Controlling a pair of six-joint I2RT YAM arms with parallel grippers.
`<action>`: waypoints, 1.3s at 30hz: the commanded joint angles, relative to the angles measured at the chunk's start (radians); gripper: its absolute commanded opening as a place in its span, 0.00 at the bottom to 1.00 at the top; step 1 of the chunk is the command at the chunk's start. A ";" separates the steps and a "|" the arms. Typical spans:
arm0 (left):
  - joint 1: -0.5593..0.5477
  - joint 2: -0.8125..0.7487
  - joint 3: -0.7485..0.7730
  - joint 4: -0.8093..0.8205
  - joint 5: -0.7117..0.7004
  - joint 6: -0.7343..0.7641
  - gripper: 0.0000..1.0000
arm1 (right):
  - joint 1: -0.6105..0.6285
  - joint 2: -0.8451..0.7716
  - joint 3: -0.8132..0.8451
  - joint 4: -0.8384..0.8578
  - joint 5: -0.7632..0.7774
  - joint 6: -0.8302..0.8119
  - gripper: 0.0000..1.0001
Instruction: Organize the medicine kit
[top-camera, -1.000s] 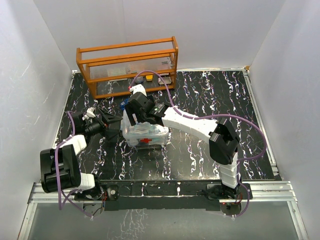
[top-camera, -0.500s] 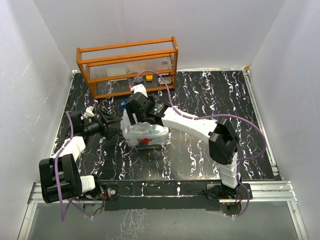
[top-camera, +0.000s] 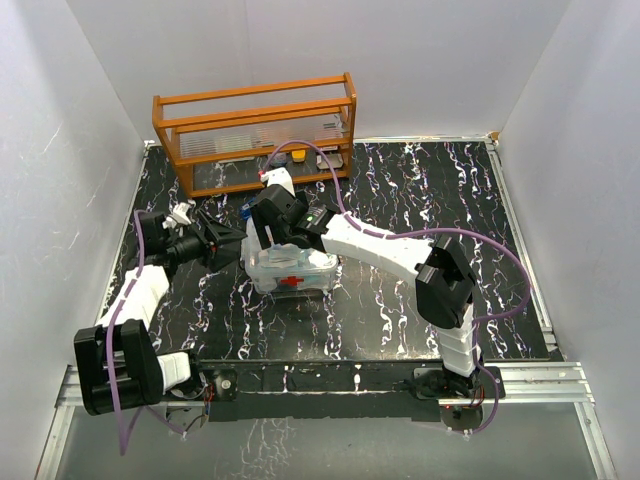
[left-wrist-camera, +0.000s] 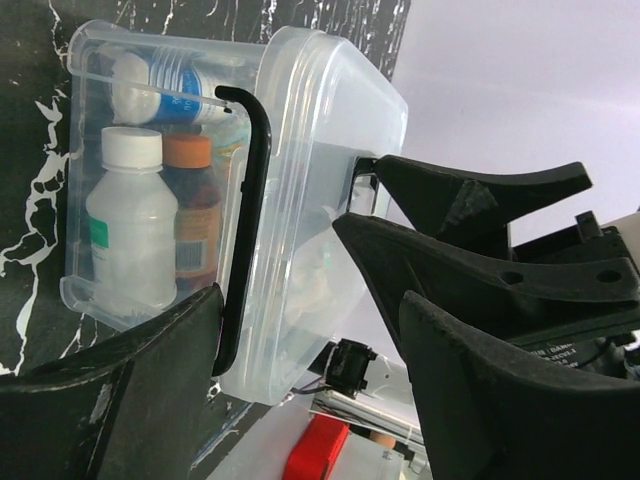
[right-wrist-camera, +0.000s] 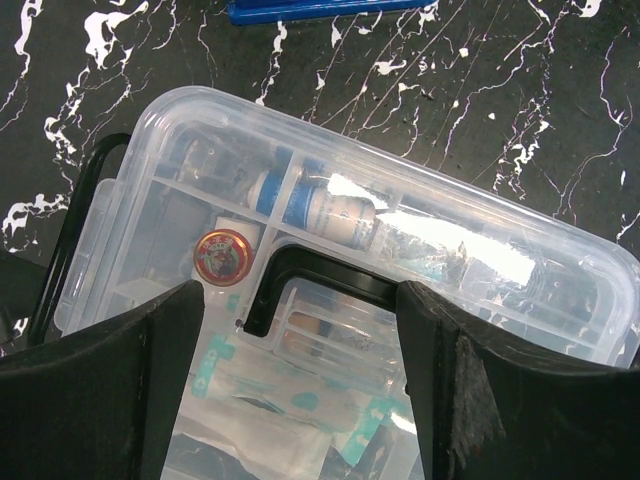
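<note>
top external. where's your kit (top-camera: 291, 268)?
– centre-left, lid (right-wrist-camera: 480, 250) on. left gripper (left-wrist-camera: 310, 300) and right gripper (right-wrist-camera: 300, 290) spread, grasping nothing. handle (right-wrist-camera: 330, 269) grab looks next: you lower right, pinch squarely.

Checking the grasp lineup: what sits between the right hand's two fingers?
The dark handle on the lid of the medicine kit, seen in the right wrist view.

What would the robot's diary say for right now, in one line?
step: at medicine kit | left gripper: open, straddling kit's side | right gripper: open over dark lid handle
</note>
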 joint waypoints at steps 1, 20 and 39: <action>-0.041 -0.027 0.052 -0.107 -0.033 0.054 0.68 | -0.001 0.062 -0.001 -0.050 -0.028 0.024 0.74; -0.176 0.004 0.167 -0.354 -0.371 0.337 0.40 | -0.001 0.081 -0.009 -0.058 -0.041 0.035 0.70; -0.242 -0.013 0.215 -0.480 -0.534 0.534 0.33 | -0.001 0.090 -0.018 -0.058 -0.036 0.041 0.69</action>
